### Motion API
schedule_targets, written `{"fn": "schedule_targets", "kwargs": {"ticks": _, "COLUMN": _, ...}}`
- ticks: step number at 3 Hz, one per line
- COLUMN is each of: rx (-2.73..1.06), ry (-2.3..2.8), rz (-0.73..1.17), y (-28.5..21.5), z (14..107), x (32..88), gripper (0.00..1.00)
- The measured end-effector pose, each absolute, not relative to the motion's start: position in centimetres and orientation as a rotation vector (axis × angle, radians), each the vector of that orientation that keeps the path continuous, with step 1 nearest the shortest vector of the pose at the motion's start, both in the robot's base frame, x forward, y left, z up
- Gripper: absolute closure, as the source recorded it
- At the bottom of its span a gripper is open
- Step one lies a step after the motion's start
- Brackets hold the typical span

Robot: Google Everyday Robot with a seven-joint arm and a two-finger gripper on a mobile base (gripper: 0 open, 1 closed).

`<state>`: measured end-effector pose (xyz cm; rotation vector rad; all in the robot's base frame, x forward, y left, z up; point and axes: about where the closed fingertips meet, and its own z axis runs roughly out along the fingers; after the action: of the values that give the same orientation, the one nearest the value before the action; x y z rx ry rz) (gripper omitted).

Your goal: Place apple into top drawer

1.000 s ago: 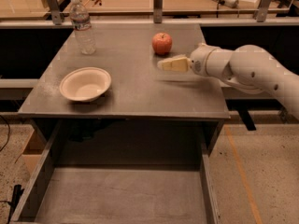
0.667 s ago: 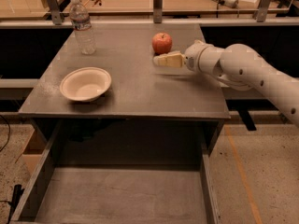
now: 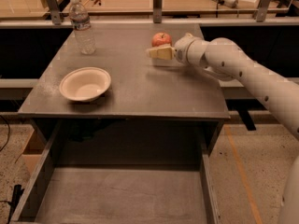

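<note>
The apple (image 3: 161, 38), red-orange and round, sits on the grey tabletop (image 3: 140, 90) at the far right. My gripper (image 3: 158, 53) reaches in from the right on a white arm (image 3: 243, 76). It hovers just in front of the apple, pointing left, close to it and low over the tabletop. It holds nothing that I can see. The top drawer (image 3: 126, 195) is pulled open below the table's front edge, its flat grey bottom bare.
A cream bowl (image 3: 85, 84) stands on the left of the tabletop. A clear water bottle (image 3: 82, 27) stands upright at the far left. A wooden bench with tools runs behind the table.
My gripper has moved away from me and slightly left, closing in on the apple. The apple, bowl and bottle have not moved.
</note>
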<state>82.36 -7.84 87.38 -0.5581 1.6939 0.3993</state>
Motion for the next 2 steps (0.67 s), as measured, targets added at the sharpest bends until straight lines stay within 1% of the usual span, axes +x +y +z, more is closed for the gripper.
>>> {"fn": "schedule_targets", "kwargs": {"ticks": 1, "rx": -0.578, "ry": 1.684, "rz": 0.403, "y": -6.7, "z": 87.3, "x": 84.0, "gripper": 0.17}}
{"fn": "schedule_targets", "kwargs": {"ticks": 2, "rx": -0.611, "ry": 1.683, "rz": 0.423, "y": -5.7, "z": 87.0, "x": 84.8, "gripper": 0.41}}
